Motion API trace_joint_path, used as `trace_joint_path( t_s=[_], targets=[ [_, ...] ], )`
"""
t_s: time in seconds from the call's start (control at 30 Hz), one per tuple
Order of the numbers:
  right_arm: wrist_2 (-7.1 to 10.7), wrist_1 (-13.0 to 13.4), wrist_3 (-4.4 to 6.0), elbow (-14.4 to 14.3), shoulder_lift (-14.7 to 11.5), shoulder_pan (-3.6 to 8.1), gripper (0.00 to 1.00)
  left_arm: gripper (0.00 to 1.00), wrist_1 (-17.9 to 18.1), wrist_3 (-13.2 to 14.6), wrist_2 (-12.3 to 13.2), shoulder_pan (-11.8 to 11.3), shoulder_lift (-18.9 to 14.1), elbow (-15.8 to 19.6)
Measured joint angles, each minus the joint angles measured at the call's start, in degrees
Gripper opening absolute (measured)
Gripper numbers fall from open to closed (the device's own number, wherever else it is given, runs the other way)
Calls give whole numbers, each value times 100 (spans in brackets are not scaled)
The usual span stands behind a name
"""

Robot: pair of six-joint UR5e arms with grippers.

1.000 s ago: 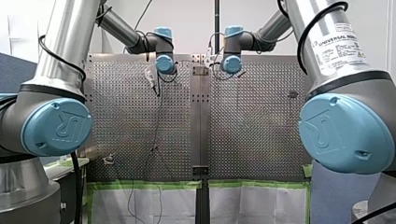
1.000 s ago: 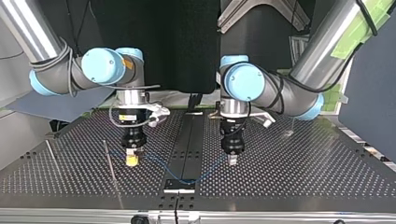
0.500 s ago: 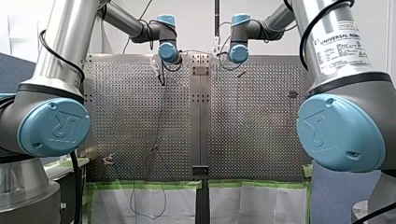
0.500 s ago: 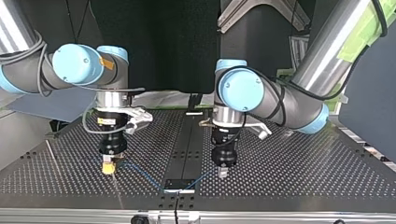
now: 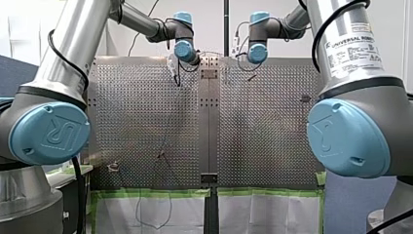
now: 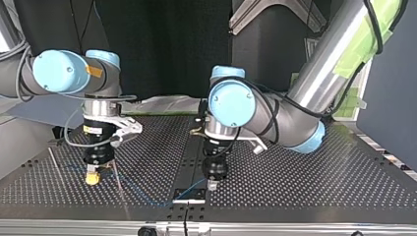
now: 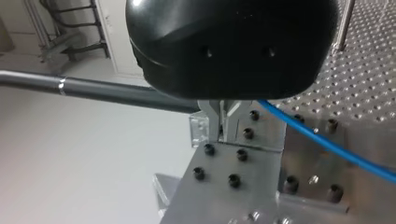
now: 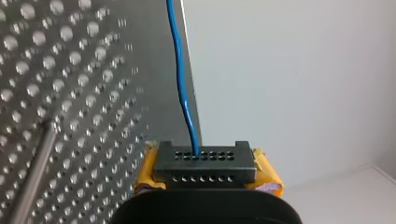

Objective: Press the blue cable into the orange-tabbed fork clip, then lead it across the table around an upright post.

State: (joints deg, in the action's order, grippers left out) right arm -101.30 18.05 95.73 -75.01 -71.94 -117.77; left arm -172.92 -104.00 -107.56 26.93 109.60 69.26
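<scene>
Right hand (image 6: 92, 177), yellow pads, is clamped shut on the thin blue cable (image 6: 143, 194). In the right wrist view the cable comes out from between the pads, past a dark perforated pad face, and runs straight ahead over the perforated metal counter (image 6: 305, 182).

In the top view the cable drops from that hand to the counter and runs to a small metal plate (image 6: 189, 195) at the counter's near edge. From there it rises to the left hand (image 6: 212, 186).

The left hand has a black body and metal fingers (image 7: 213, 125) drawn together with only a sliver between them, pinching the cable, which leaves right beside them. Its tips hang just over the screwed plate at the counter's edge, with pale floor beyond.

A thin metal rod (image 6: 120, 194) stands just beside the right hand, between it and the plate. A second thin rod (image 6: 55, 164) is nearer the top view's left edge.

Writing: the white label (image 5: 351, 48) on my right arm reads "UNIVERSAL ROBOTS"; the smaller print is unreadable. A blue joint cap (image 5: 51, 134) carries an embossed UR logo.

Room: open counter lies to the top view's right of the left hand. Both hands are close to the near edge.
</scene>
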Motion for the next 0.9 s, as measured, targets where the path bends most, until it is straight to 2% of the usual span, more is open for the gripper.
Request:
trace_joint_path(
  t_s=[0.33, 0.5, 0.9],
  targets=[
    [-26, -131, -12, 0, -2, 269, 0, 2, -179, 19, 44, 275, 345, -544],
    [-23, -150, -11, -1, -1, 406, 0, 2, -373, 152, 6, 427, 577, -803],
    [-29, -160, 9, -9, 6, 702, 0, 2, -521, 229, -38, 620, 810, -1495]
  ],
)
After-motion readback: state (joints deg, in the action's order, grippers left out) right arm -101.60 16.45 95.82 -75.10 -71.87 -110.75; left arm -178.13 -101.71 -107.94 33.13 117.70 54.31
